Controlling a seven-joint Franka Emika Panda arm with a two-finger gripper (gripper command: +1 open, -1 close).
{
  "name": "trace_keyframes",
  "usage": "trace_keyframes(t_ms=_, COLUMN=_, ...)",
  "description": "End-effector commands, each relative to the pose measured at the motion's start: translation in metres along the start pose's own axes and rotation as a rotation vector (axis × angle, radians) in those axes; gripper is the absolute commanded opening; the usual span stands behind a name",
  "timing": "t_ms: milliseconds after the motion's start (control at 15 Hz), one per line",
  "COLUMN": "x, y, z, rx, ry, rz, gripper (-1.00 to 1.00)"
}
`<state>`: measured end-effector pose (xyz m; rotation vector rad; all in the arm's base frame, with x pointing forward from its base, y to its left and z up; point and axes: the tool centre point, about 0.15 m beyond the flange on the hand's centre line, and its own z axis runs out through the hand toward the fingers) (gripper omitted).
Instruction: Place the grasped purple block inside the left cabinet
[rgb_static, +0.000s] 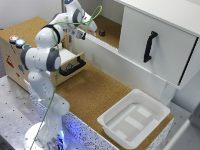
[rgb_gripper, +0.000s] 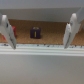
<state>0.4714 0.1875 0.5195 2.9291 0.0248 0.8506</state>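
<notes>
Item, white Franka arm with two-fingered gripper (rgb_static: 93, 26): reaching up toward the open left cabinet (rgb_static: 112, 27), the white-walled compartment with brown cork floor; in the wrist view the gripper (rgb_gripper: 39, 31) is showing both fingers (rgb_gripper: 70, 29) spread wide apart with nothing between them.

Item, small purple block (rgb_gripper: 35, 33): sitting on the cork floor inside the cabinet, past its white front lip, apart from both fingers; in the exterior view a small dark object (rgb_static: 102, 33) is lying on the same floor just beyond the gripper, too blurred to tell its colour; so the block looks already delivered.

Item, small red thing (rgb_gripper: 13, 33): lying on the cabinet floor beside the purple block, half hidden behind one finger; identity unclear.

Item, light wooden drawer box with black handle (rgb_static: 74, 66): standing to the left of the cabinet, well clear of the gripper.

Item, white plastic tray (rgb_static: 134, 118): resting on the cork counter, well apart from the cabinet.

Handling note, as a judgement: what remains is a clean retreat; keep the fingers spread, pull straight back over the cabinet's lip, and avoid sweeping sideways into either object.
</notes>
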Motion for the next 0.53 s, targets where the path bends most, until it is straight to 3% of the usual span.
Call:
trace_keyframes(t_ms=0, x=-0.061, y=-0.034, z=-0.031, rx=0.14, ry=-0.049, rz=-0.14, gripper=1.0)
trace_keyframes(t_ms=200, x=-0.078, y=-0.092, z=-0.062, rx=0.189, ry=-0.166, rz=-0.358, gripper=1.0)
trace_keyframes(t_ms=467, x=-0.115, y=-0.178, z=-0.119, rx=0.136, ry=-0.383, rz=-0.762, gripper=1.0)
